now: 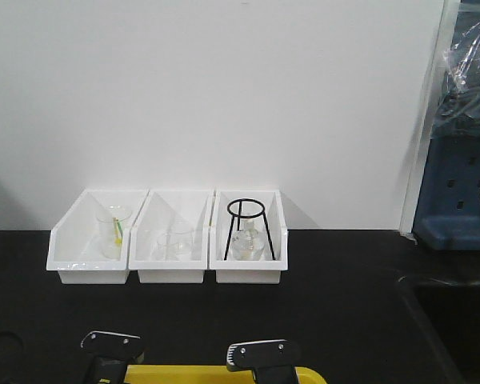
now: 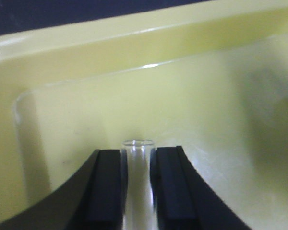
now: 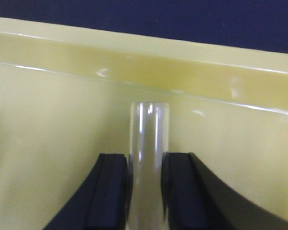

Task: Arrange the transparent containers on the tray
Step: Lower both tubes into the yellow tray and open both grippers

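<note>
Glass over yellow: both arms are carrying a tube above the tray!

Left gripper [image 2: 138, 191] is clamped on the slim tube [image 2: 138, 165], right gripper [image 3: 146, 191] on the wider tube [image 3: 149, 143], each gripped below its rim so the length can be lowered flat, I'd judge. Both hang over the tray [image 3: 62, 143] floor, near its back wall (three white bins [image 1: 172, 240] sit behind).
</note>
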